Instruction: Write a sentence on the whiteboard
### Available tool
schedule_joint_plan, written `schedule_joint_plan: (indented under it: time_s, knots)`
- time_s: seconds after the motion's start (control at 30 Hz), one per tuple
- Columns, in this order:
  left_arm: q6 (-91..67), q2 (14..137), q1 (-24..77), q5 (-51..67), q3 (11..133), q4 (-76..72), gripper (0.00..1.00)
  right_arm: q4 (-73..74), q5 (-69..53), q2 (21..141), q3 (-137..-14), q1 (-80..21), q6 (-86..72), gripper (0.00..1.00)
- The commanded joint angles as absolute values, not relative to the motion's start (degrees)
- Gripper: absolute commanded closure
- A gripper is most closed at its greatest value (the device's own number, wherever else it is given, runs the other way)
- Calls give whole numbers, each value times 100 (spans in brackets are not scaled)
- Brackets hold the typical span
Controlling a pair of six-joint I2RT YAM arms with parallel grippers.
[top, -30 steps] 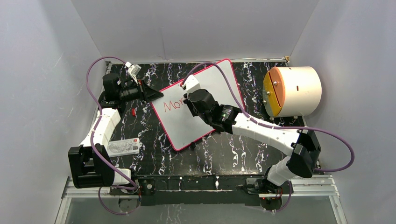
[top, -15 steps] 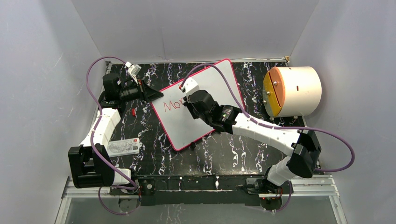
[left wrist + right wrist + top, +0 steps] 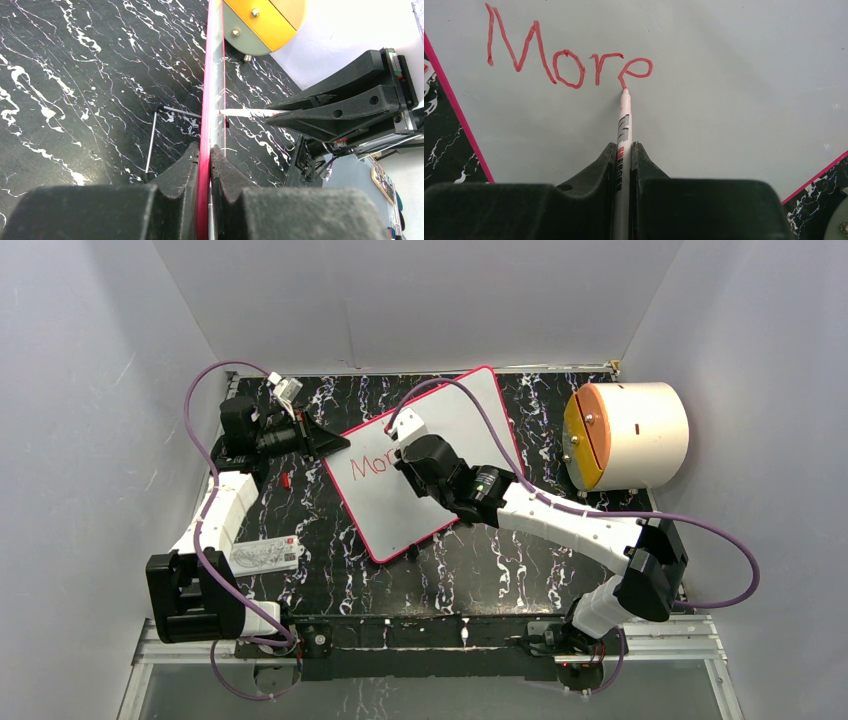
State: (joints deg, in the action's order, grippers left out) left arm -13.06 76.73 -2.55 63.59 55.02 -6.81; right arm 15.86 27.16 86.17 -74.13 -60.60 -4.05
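Note:
The whiteboard [image 3: 470,410], white with a red-pink rim, lies slanted on the black marbled table. My left gripper [image 3: 335,445] is shut on its left rim; the left wrist view shows the rim [image 3: 212,75] edge-on between my fingers [image 3: 206,150]. My right gripper [image 3: 405,455] is over the board, shut on a white marker [image 3: 624,120]. The marker's red tip touches the board [image 3: 724,75] at the bottom of the partly drawn last letter of the red word "More" [image 3: 569,65]. Only this much of the sentence shows.
A white cylinder with an orange face [image 3: 625,435] stands at the right. A small printed card [image 3: 265,555] lies by the left arm, a red cap [image 3: 286,479] left of the board. A thin metal rod [image 3: 152,145] behind the board is part of its stand.
My right gripper has shifted slightly over the board with the marker. The left arm and the board have not moved.

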Motion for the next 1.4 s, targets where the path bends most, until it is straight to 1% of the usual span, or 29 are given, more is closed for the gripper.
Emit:
schedule_joint_plan:
  time_s: [0.0,0.27,0.47,0.63,0.77,1.37]
  knots:
    - [-1002,7840,-79,6235,5361,-29,100,1708,3032,8543,-7296,-6013,-333,100]
    - [-1002,7852,-79,6240,5355,-35,100,1373,3376,8420,-7130,-6016,-369,100]
    - [-994,7849,-79,6223,5353,-35,100,1073,3198,8264,-7014,-6009,-335,100]
    - [-985,7840,-79,6227,5361,-34,100,811,2983,7909,-6838,-5990,-256,100]
    - [-987,7840,-84,6209,5370,-31,100,797,2762,7737,-6798,-5791,-227,100]
    - [-984,7873,-85,6223,5370,-35,100,546,2338,7727,-6783,-5316,-9,100]
